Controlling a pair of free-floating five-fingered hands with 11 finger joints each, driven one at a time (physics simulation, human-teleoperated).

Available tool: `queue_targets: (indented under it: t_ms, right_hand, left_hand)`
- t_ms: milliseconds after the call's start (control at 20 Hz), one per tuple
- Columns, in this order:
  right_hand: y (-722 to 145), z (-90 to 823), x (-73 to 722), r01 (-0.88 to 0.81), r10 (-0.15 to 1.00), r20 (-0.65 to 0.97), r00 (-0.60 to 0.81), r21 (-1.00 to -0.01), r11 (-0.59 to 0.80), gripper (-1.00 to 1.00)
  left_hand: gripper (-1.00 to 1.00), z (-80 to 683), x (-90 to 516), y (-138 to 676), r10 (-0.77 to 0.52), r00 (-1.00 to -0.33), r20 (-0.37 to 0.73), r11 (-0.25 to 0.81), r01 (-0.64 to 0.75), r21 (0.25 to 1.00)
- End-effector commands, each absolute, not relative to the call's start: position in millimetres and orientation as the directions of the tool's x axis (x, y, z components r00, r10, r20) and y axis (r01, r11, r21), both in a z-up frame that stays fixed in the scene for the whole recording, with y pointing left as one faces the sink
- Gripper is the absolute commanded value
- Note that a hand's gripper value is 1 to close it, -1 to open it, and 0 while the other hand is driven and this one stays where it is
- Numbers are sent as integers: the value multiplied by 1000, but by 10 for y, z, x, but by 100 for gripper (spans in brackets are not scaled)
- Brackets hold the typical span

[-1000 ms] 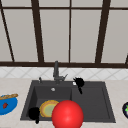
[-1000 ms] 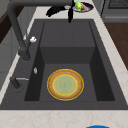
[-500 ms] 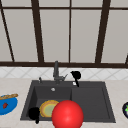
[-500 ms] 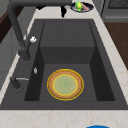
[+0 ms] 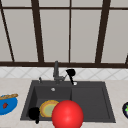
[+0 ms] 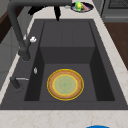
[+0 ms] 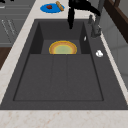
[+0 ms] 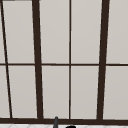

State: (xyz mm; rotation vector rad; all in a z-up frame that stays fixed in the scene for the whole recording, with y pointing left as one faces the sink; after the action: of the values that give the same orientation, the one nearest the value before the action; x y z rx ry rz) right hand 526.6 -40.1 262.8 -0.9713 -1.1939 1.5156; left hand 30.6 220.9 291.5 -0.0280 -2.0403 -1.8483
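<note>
My right hand [image 5: 70,73] hovers just right of the dark faucet [image 5: 56,72], over the back rim of the black sink [image 5: 90,100], open with straight fingers pointing down. It also appears as the right hand [image 6: 57,11] beyond the faucet spout and as the right hand [image 7: 75,6] beside the faucet [image 7: 95,23]. My left hand [image 5: 34,113] hangs at the sink's front left corner, beside a yellow-green plate [image 5: 47,108] that lies flat on the basin floor. A large red ball [image 5: 67,115] sits in the foreground in front of the sink, covering part of the plate.
A blue plate [image 5: 7,104] with food rests on the left counter. A dark plate [image 5: 125,109] with green food sits on the right counter. The sink's right half is a raised drainer [image 7: 58,77]. A window [image 8: 70,60] rises behind the faucet.
</note>
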Motion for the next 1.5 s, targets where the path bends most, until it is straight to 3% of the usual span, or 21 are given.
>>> queue_targets:
  t_ms: [0, 650, 1450]
  right_hand:
    - [-314, 2548, 5396, -309, 966, -60, -250, -941, -138, -100]
    - [-102, 2380, 6206, -536, 975, 38, -219, -840, -88, -100]
    - [-75, 1772, 7088, -686, 970, 102, -221, -723, -81, -100]
  left_hand:
    - [0, 2915, 306, 2209, -240, -925, 294, 132, 269, 954]
    - [0, 2915, 306, 2209, -240, -925, 294, 132, 269, 954]
    - [0, 2915, 306, 2209, -240, -925, 294, 132, 269, 954]
